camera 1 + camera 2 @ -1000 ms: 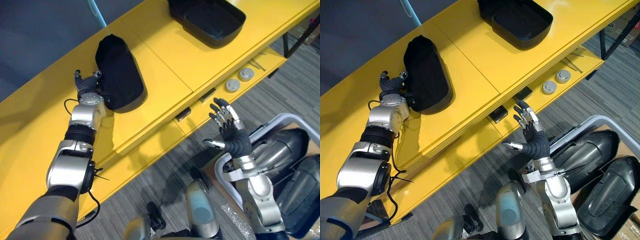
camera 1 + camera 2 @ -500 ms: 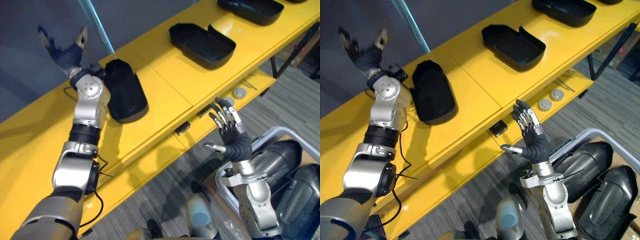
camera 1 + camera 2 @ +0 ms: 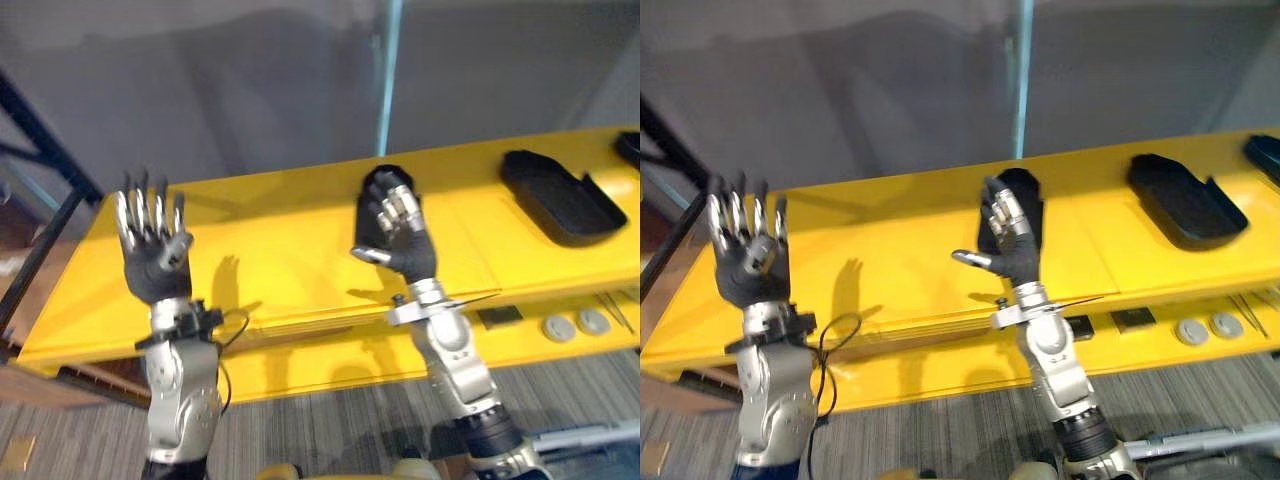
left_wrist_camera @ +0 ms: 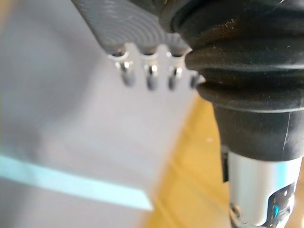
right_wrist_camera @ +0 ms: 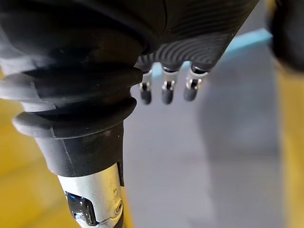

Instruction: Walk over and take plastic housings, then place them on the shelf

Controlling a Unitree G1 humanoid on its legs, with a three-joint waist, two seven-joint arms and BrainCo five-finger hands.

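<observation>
Both hands are raised with palms forward and hold nothing. The left hand has its fingers straight and spread, above the near left part of the yellow shelf. The right hand is loosely open with its thumb out. One black plastic housing lies on the shelf just behind the right hand, which seems clear of it, though the overlap makes this hard to judge. A second housing lies further right on the shelf. Two round discs sit on the lower ledge.
</observation>
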